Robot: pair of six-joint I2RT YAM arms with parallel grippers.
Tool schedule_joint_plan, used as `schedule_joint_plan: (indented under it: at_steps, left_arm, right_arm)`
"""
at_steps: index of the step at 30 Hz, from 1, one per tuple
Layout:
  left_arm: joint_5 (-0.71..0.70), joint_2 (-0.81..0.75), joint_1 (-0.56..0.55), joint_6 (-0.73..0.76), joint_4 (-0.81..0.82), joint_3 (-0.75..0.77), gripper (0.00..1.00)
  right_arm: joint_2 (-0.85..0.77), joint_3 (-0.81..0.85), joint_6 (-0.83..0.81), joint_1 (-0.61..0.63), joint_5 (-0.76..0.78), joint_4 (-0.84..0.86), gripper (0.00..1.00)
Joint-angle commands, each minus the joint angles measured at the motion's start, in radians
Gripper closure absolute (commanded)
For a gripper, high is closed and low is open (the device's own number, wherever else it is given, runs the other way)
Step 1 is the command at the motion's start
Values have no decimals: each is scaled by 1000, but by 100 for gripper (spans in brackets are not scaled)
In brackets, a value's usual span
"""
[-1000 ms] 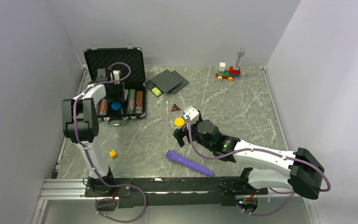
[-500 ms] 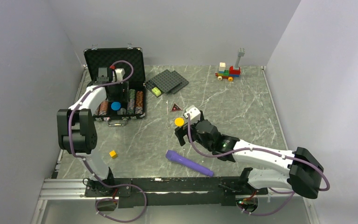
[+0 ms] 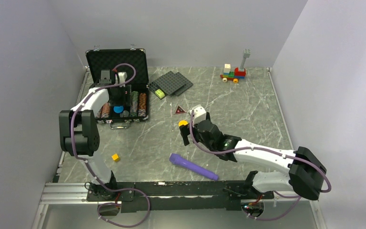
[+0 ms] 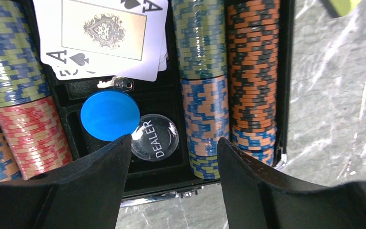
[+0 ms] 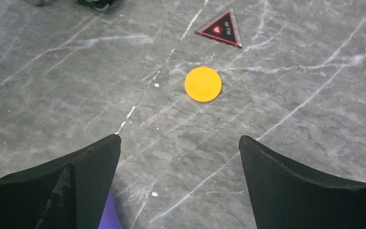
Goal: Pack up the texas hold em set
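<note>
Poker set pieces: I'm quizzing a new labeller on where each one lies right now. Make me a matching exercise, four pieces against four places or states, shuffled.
Pieces
1. blue disc
2. yellow disc
3. dark red triangle
4. ace of spades card

Places or states
A. on the table, printed ALL IN
B. in the case, beside the DEALER button
C. on the table, plain, ahead of the open right gripper
D. in the case, face up between chip stacks

Pairs: 1-B, 2-C, 3-A, 4-D
</note>
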Motion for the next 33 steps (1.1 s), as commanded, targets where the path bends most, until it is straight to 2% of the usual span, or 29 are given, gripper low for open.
schedule_joint_plan:
  at_steps: [1, 8, 15, 18, 25, 33]
  left_arm:
    - [-23, 41, 1, -3, -21, 32, 30]
    - [64, -123, 1, -45, 29, -25, 28]
    - [115, -356, -2, -71, 49, -119, 25]
    - [112, -430, -37, -75, 74, -162, 25]
    - [155, -472, -43, -97, 77, -161, 25]
    - [199, -485, -44, -117, 85, -162, 25]
  right_arm:
    - [48, 62, 91, -48, 13, -38, 1]
    - [171, 120, 130, -121, -36, -64, 1]
    - [367, 276, 103, -146, -76, -135, 4]
    - [455, 353, 106, -152, -109, -168, 7]
    - [615, 463, 124, -163, -132, -233, 17]
    - [682, 521, 127, -173, -130, -264, 28]
